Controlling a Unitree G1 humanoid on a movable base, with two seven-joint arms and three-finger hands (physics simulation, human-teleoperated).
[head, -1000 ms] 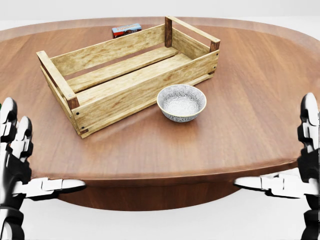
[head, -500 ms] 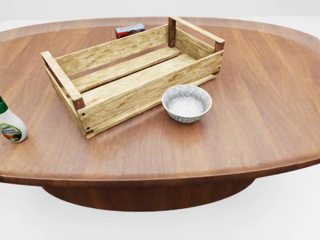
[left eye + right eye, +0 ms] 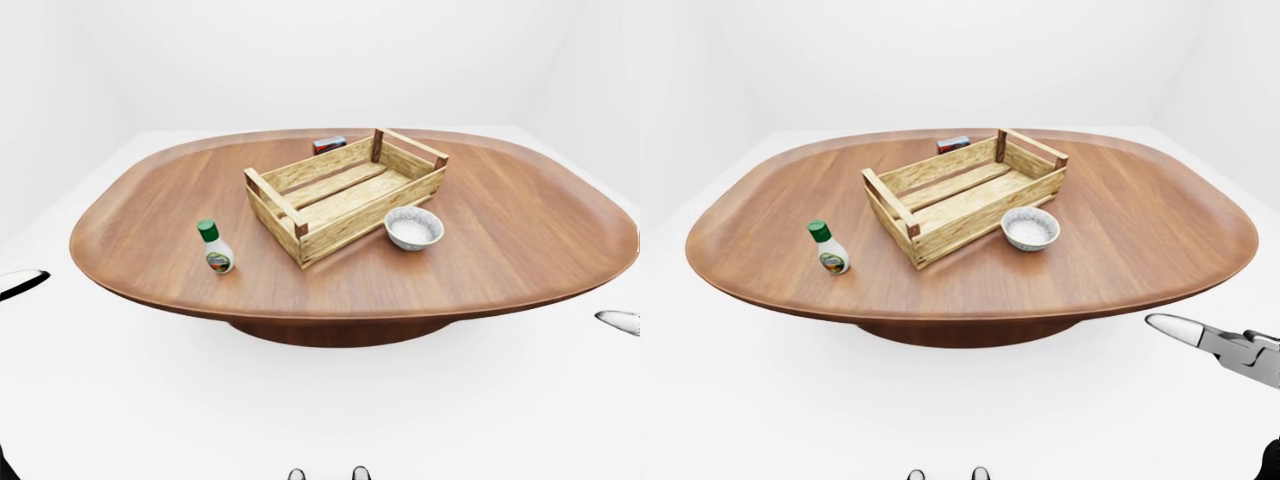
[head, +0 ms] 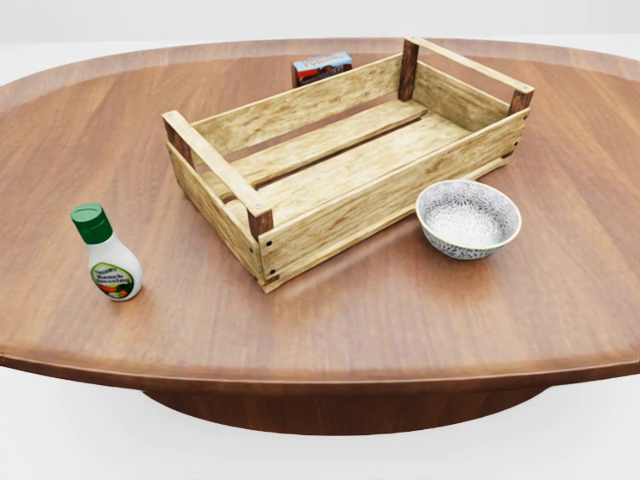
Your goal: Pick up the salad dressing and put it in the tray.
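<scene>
The salad dressing bottle (image 4: 105, 258), white with a green cap, stands upright on the brown table at the left of the head view. The tray is a slatted wooden crate (image 4: 390, 205), empty, to the right of the bottle and apart from it. Neither hand shows in the head view. A stretched fingertip of my left hand (image 3: 20, 283) shows at the left edge of the left-eye view. My right hand (image 3: 1225, 345) shows at the lower right of the right-eye view with a finger stretched out. Both hands are empty, below the table's near edge and far from the bottle.
A patterned grey bowl (image 4: 468, 218) stands just right of the crate's near wall. A small red and blue box (image 4: 321, 67) lies beyond the crate at the top. The oval table's edge (image 4: 300, 375) runs across the bottom of the head view, above a white floor.
The camera has moved: crate and bowl shifted right in the head view and the bottle came fully into view at the left. My hands, seen a second ago, left the head view.
</scene>
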